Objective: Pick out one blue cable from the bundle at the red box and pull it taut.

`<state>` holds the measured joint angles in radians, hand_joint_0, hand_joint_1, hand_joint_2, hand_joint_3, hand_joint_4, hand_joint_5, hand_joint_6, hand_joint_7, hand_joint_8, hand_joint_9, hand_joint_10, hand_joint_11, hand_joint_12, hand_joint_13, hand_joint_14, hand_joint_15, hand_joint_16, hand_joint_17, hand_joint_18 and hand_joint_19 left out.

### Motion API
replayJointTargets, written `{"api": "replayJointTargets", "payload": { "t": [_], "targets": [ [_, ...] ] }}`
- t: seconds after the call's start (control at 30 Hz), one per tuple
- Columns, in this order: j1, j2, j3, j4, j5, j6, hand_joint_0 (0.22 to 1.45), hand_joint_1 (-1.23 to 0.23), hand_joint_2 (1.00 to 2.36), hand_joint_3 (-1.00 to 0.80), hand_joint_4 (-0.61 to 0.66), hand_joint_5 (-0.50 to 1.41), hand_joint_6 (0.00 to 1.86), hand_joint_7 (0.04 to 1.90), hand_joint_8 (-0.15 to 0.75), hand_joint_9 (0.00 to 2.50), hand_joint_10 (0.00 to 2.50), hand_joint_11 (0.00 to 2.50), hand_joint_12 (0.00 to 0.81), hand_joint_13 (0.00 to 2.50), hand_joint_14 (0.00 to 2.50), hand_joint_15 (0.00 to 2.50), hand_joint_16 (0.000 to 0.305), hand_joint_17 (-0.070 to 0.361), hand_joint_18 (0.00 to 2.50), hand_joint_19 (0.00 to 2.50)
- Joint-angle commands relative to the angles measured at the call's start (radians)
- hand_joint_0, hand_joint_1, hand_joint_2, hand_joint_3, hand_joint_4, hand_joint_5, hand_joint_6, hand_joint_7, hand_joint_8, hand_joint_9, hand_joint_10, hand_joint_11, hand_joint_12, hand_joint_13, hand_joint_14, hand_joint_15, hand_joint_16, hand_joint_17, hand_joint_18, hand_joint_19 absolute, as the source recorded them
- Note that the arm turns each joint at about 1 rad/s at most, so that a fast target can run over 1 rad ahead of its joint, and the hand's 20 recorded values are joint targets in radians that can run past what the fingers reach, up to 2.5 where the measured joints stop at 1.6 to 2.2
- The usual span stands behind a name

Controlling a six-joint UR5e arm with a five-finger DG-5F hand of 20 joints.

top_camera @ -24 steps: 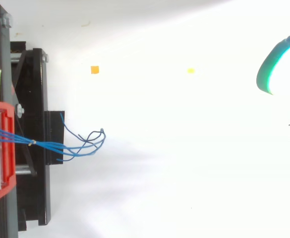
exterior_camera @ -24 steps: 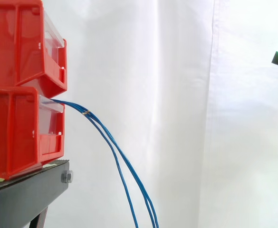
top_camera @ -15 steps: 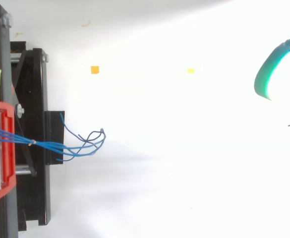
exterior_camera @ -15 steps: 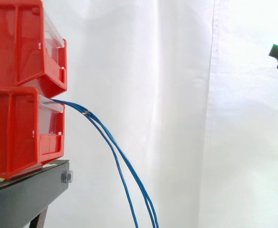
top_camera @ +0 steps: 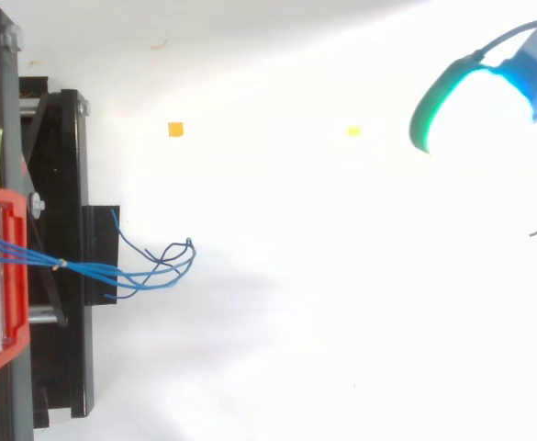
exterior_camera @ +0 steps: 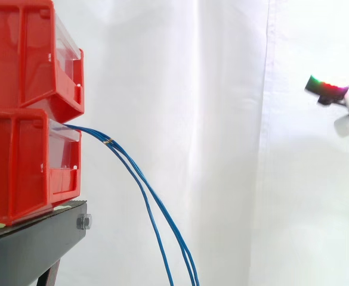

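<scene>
At the left we saw the upper red bin (exterior_camera: 25,53) stacked on the lower red bin (exterior_camera: 25,173), both on the black stand (exterior_camera: 31,250). The blue cables (exterior_camera: 144,190) left the lower bin's front as a bundle and drooped slack, unchanged from a moment before. At the far right the hand (exterior_camera: 329,89) had come further in from the edge, well apart from the cables. Whether it was spread or closed we could not tell.
</scene>
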<state>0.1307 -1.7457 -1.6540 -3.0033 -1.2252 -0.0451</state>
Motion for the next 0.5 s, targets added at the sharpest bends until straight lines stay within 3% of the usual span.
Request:
{"api": "replayJointTargets", "payload": {
  "t": [0.0,0.03,0.17,0.33,0.47],
  "targets": [
    [0.003,-0.035,0.005,0.029,0.012,-0.005,0.53,-0.64,1.00,-0.50,0.15,-0.23,0.50,0.72,0.242,0.56,0.01,0.33,0.305,0.45,0.01,0.15,0.041,0.092,0.40,0.22],
    [0.004,-0.078,0.020,0.058,0.018,-0.009,0.53,-0.64,1.00,-0.50,0.15,-0.23,0.50,0.72,0.242,0.56,0.01,0.34,0.306,0.45,0.01,0.15,0.041,0.092,0.40,0.23],
    [0.003,-0.127,0.039,0.081,0.018,-0.007,0.52,-0.64,1.00,-0.50,0.15,-0.23,0.50,0.72,0.240,0.55,0.01,0.34,0.310,0.44,0.01,0.15,0.041,0.093,0.39,0.23],
    [0.004,-0.147,0.048,0.115,0.023,-0.018,0.53,-0.63,1.00,-0.50,0.15,-0.23,0.50,0.72,0.244,0.54,0.01,0.33,0.309,0.44,0.01,0.15,0.041,0.092,0.38,0.23],
    [0.004,-0.158,0.048,0.127,0.058,-0.058,0.53,-0.63,1.00,-0.50,0.16,-0.22,0.50,0.72,0.247,0.55,0.01,0.33,0.309,0.44,0.01,0.16,0.041,0.092,0.38,0.23]
  ]
}}
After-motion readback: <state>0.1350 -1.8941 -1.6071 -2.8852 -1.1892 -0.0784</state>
